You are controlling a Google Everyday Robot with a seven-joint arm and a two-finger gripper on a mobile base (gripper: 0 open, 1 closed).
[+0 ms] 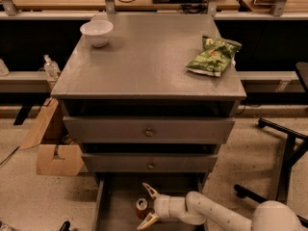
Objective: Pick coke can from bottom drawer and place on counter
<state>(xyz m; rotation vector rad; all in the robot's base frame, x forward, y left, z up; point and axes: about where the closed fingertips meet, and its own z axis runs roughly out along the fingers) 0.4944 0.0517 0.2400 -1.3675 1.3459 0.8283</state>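
The coke can [141, 208] stands upright on the floor of the open bottom drawer [115, 211], at the bottom of the camera view. My gripper [147, 206] is open, reaching in from the right on a white arm. Its two cream fingertips [149, 190] flank the can's right side, one beyond it and one nearer. The can does not look gripped. The grey counter [144, 57] lies above the drawers.
A white bowl [96, 32] sits at the counter's back left and a green chip bag [213, 57] at its right. Two closed drawer fronts with knobs [148, 131] sit above the open drawer. A cardboard box [57, 150] stands at left, a chair base [284, 153] at right.
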